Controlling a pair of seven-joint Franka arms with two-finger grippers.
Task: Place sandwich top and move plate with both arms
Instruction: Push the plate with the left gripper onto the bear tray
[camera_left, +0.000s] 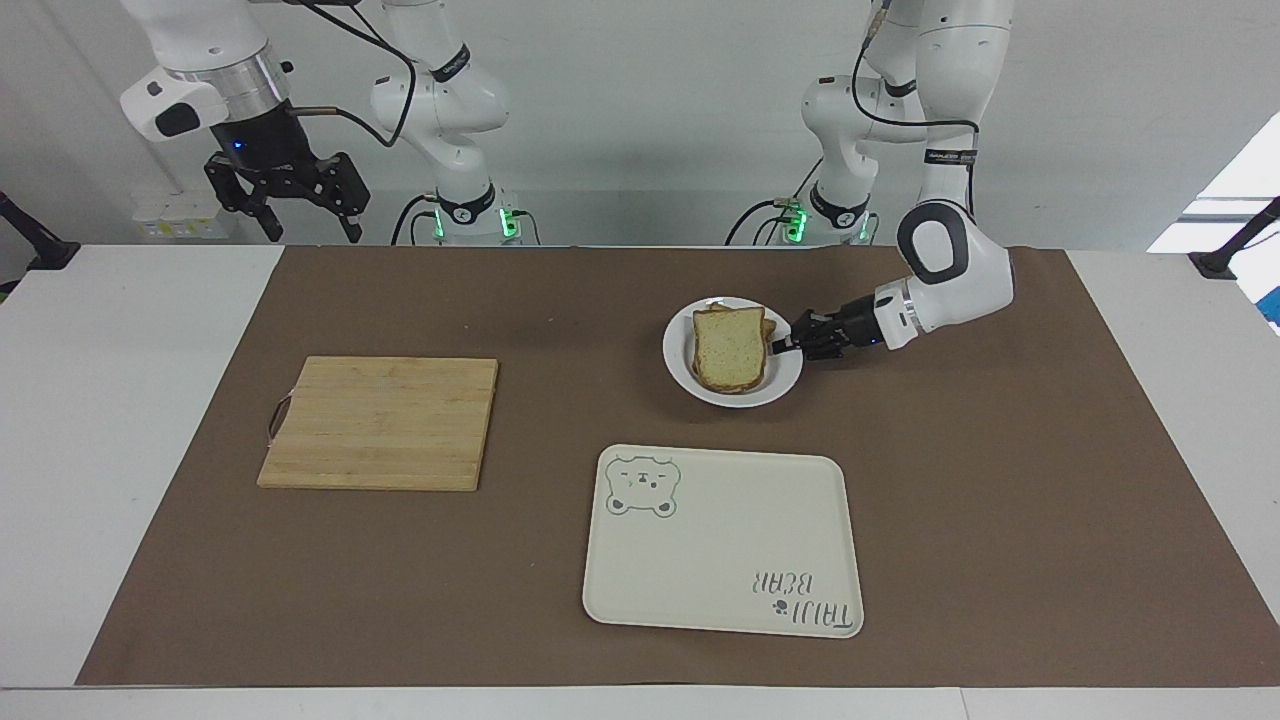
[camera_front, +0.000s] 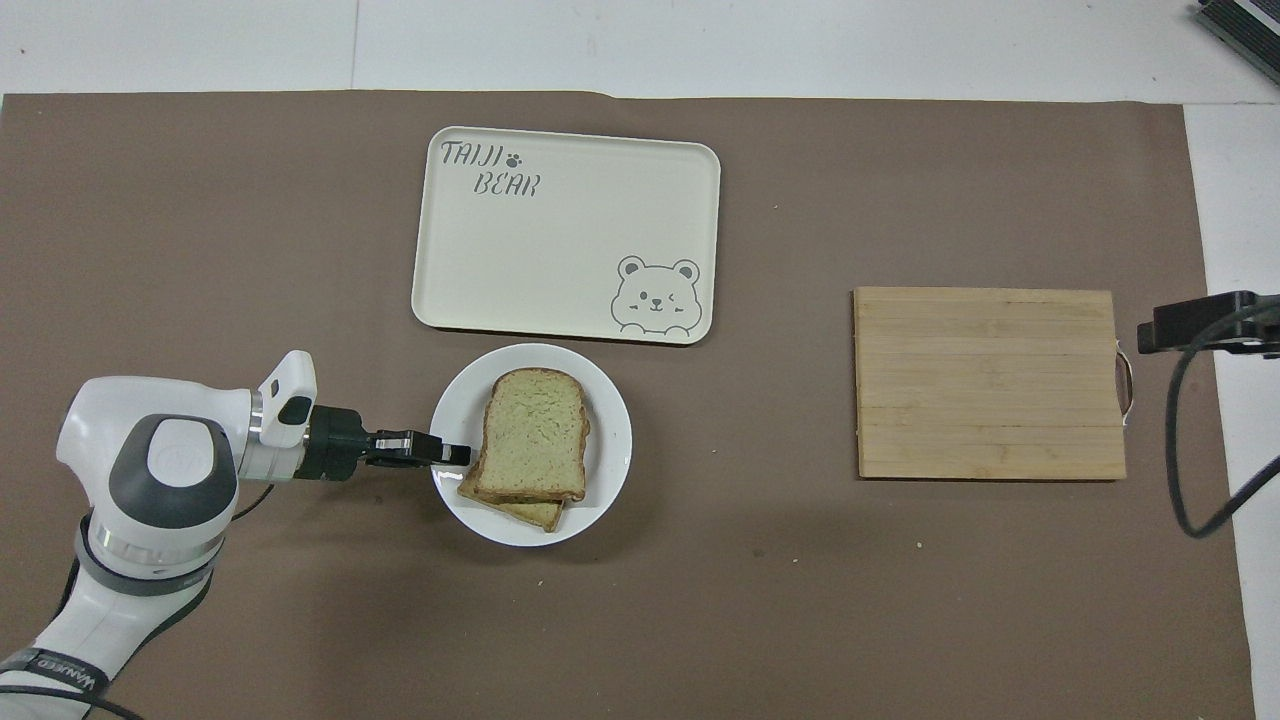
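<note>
The sandwich top (camera_left: 729, 348) (camera_front: 534, 434), a pale slice with a brown crust, lies on a lower slice (camera_front: 530, 514) whose corner peeks out. Both rest on the small white plate (camera_left: 735, 396) (camera_front: 610, 450), which sits just nearer to the robots than the tray. My left gripper (camera_left: 778, 347) (camera_front: 455, 455) reaches in low and level and is shut on the plate's rim at the left arm's side. My right gripper (camera_left: 312, 235) hangs open and holds nothing, high over the mat at the right arm's end.
A cream tray (camera_left: 722, 590) (camera_front: 560, 290) with a bear drawing lies farther from the robots than the plate. A wooden cutting board (camera_left: 380, 422) (camera_front: 988, 383) lies toward the right arm's end. A black part of the right arm (camera_front: 1195, 322) shows beside the board.
</note>
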